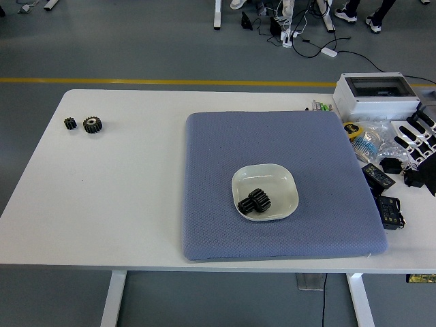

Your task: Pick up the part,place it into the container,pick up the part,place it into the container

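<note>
A white square dish sits in the middle of a blue-grey mat. Two black gears lie together in the dish's lower left part. Two more gears lie at the table's far left: a small one and a larger one beside it. My right hand shows at the right edge, fingers spread and empty, well right of the mat. My left arm is out of view.
A white box stands at the back right. Beside the mat's right edge lie a yellow tape measure, clear plastic bags, black adapters and cables. The table's near edge runs below the mat.
</note>
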Robot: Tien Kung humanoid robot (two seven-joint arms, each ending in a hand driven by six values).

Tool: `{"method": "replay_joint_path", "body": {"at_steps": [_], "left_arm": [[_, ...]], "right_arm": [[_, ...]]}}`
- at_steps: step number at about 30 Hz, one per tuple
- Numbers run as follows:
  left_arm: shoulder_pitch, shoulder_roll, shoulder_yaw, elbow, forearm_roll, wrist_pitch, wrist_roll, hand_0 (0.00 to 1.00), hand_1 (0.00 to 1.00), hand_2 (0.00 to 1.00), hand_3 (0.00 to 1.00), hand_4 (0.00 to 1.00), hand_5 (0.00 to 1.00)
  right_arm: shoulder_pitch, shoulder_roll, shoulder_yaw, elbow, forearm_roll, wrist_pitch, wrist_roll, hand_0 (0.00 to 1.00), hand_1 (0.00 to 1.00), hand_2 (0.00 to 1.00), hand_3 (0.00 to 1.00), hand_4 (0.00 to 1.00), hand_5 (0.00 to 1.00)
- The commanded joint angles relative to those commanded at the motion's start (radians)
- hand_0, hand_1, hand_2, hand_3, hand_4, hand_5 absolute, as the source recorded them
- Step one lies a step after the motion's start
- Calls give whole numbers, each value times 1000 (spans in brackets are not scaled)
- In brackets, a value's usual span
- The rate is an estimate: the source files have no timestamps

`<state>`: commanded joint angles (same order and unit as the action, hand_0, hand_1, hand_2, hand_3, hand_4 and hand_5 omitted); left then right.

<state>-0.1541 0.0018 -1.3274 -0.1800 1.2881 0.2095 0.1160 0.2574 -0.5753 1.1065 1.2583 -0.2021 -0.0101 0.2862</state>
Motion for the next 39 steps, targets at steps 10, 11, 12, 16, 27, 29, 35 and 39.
{"method": "replay_joint_path", "body": {"at_steps": [10, 11, 12, 16, 27, 29, 35, 39], "left_arm": [[3, 8, 23, 0, 4, -5, 5, 705, 688, 674, 558, 644, 584], [2, 9, 26, 0, 3, -5, 4, 705, 688, 674, 558, 644, 584], [1, 9, 27, 0, 3, -5, 3, 705, 688, 674, 558, 644, 584], [1, 12, 37, 0, -12, -2, -2, 703, 688, 676, 557, 645, 585], [-6, 4, 34, 0, -31, 3, -17, 704, 688, 677, 557, 646, 586], [-6, 2, 22, 0, -29, 4, -19, 703, 686, 670, 555, 647, 586], [-13, -2, 2, 0, -26, 4, -24, 703, 685, 670, 555, 647, 586], [-10, -2, -25, 0, -15, 6, -26, 703, 685, 670, 555, 647, 586]], "right_arm": [[-15, 1, -7, 15, 20, -8, 9, 797, 788, 810, 736, 998, 842], [-17, 3, -7, 16, 20, -8, 9, 797, 788, 810, 736, 998, 842], [-20, 5, -6, 17, 21, -8, 10, 797, 788, 810, 736, 998, 842], [-21, 12, -7, 15, 26, -12, 18, 791, 787, 811, 740, 998, 844], [-22, 4, 10, 19, 58, -19, 43, 785, 782, 806, 732, 998, 844], [-22, 6, 14, 18, 64, -21, 45, 782, 777, 804, 722, 998, 841], [-10, 1, 12, 15, 68, -29, 42, 776, 773, 802, 718, 998, 842], [-8, -6, 15, 17, 70, -30, 40, 776, 773, 802, 718, 998, 842]]}}
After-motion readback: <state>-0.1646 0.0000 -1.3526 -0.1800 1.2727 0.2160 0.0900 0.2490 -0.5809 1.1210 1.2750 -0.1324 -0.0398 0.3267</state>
